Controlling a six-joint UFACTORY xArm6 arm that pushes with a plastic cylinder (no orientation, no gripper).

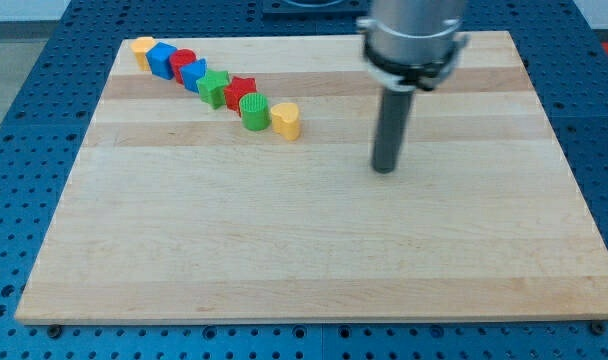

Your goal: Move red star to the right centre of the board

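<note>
my tip (385, 168) rests on the tabletop (314, 250) right of centre; the rod carries no claw, so nothing is grasped. well to its left, the red star (241, 92) sits in a diagonal row, between the green star (215, 88) and green cylinder (254, 111), with a yellow heart (286, 120) ending it.

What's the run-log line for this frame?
tip: right of block row, touching nothing | red star: upper left, in row | goal: unmet
</note>
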